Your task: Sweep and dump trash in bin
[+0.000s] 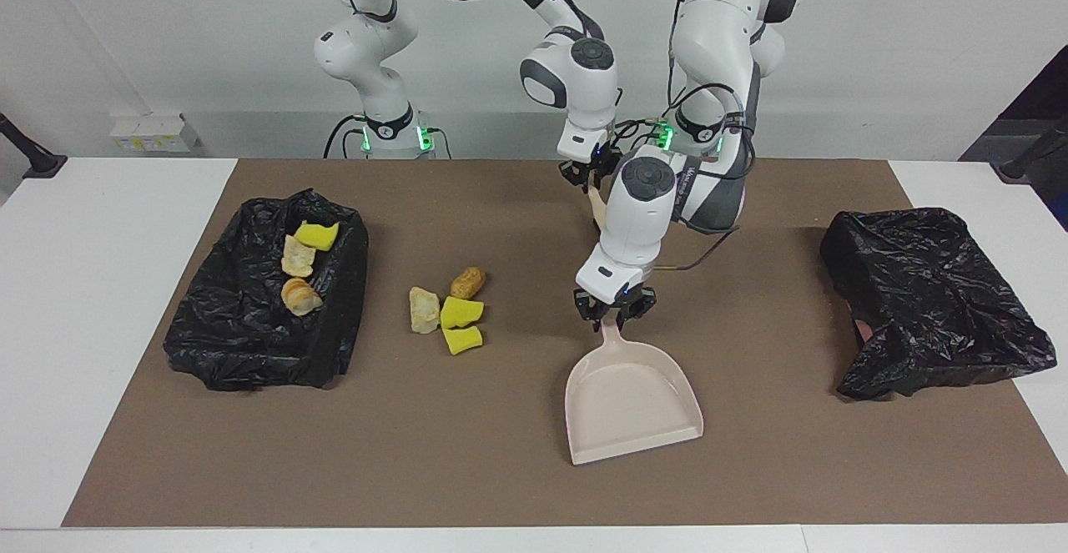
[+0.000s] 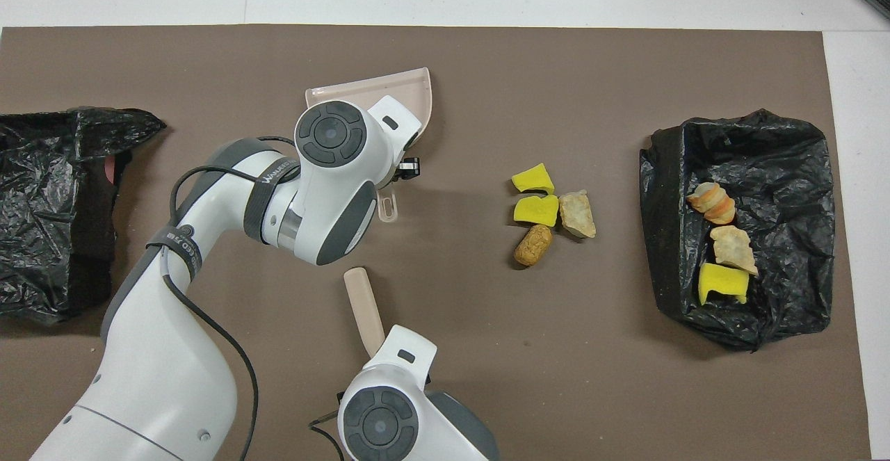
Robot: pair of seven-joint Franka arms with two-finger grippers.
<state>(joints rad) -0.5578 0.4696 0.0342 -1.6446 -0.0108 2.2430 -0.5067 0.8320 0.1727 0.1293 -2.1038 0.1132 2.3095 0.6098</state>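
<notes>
Left gripper (image 1: 615, 313), lowered to the beige dustpan (image 1: 632, 399) near the middle of the brown mat (image 1: 501, 470), its fingers closing on the dustpan's handle. Right gripper (image 1: 589, 178), fingers clenched on the end of a beige brush handle (image 2: 364, 301) (the brush head is hidden). Four pieces of loose trash (image 1: 448, 309) lie on the mat beside the dustpan, toward the right arm's end of the table (image 1: 108, 286); three more lie in the black-lined bin (image 1: 259, 319) at that end. A second black bag (image 1: 934, 303) sits at the left arm's end.
</notes>
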